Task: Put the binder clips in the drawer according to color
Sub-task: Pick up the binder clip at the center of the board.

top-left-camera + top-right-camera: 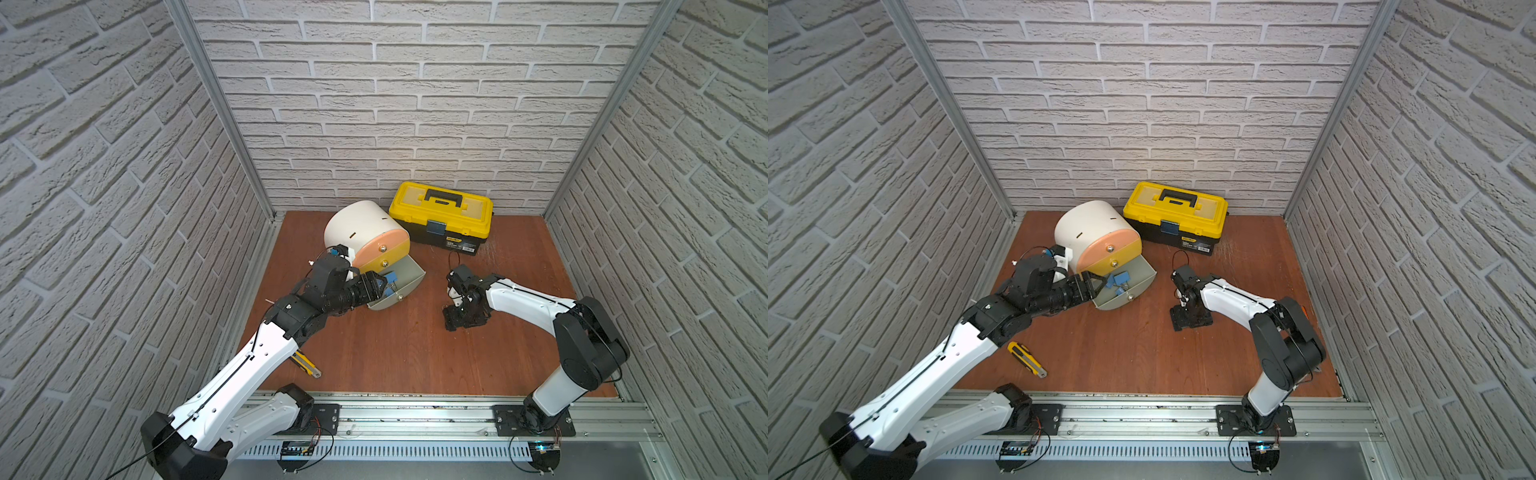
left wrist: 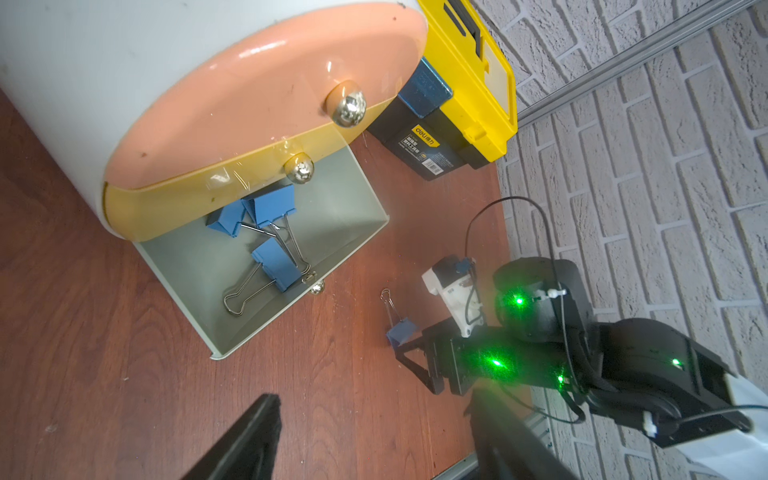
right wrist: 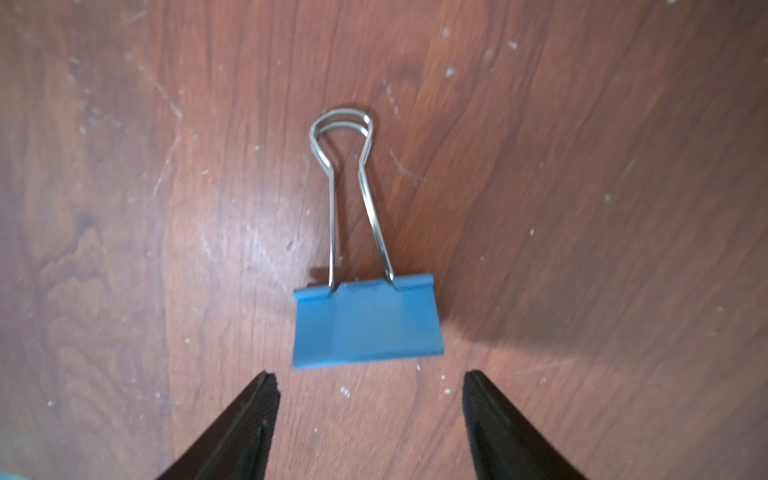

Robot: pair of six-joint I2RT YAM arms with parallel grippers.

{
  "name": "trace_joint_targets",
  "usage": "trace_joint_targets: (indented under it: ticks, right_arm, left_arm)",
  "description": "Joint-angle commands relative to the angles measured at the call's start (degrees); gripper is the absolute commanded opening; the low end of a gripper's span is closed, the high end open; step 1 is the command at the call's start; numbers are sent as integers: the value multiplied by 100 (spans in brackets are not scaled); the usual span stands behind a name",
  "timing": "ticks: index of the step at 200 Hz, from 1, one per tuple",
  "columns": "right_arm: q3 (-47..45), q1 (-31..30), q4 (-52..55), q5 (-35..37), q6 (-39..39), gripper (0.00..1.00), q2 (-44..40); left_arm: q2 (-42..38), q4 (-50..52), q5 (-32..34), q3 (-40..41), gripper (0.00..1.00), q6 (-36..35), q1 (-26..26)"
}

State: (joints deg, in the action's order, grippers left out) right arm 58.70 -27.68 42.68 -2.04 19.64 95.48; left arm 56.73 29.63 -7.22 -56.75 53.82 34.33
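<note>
The drawer cabinet [image 1: 361, 224] [image 1: 1092, 224] [image 2: 124, 62] is a white drum with closed peach and yellow fronts. Its grey bottom drawer [image 1: 409, 276] [image 1: 1144, 278] [image 2: 353, 199] is pulled out. Three blue binder clips [image 2: 274, 270] [image 1: 1121, 279] lie inside it. My left gripper [image 1: 384, 286] [image 1: 1096, 286] [image 2: 374, 399] hovers at the drawer's near side, open and empty. Another blue clip [image 3: 365, 324] [image 2: 401, 330] lies flat on the table. My right gripper [image 1: 449, 319] [image 1: 1177, 320] [image 3: 370, 378] is low over the table, open, its tips just short of the clip's body.
A yellow-black toolbox [image 1: 440, 208] [image 1: 1175, 212] stands against the back wall beside the cabinet. A yellow utility knife [image 1: 307, 363] [image 1: 1025, 359] lies near the left arm. Brick-patterned walls close three sides, and a metal rail [image 1: 415, 415] runs along the front.
</note>
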Motion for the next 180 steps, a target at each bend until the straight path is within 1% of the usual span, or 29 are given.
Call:
trace_joint_targets:
  ticks: [1,57,102,125,161,180]
  right_arm:
    - [190,-49,-40,229,-135,71,112]
    - [301,-51,-75,249,-233,66,391]
    - [265,-69,-172,174,-182,58,463]
    - [274,-94,-147,209,-154,52,381]
    - [351,-106,57,292,-96,46,13]
    - [435,-106,214,326,-57,45,-246]
  left_arm:
    - [-66,-154,107,37,76,-3,33]
    - [88,-159,72,-80,76,-29,32]
    - [144,-135,63,-143,76,-46,33]
    - [162,-133,63,-152,76,-40,31]
    - [187,-150,70,-172,76,-50,31]
    - [189,-163,85,-170,76,-47,30]
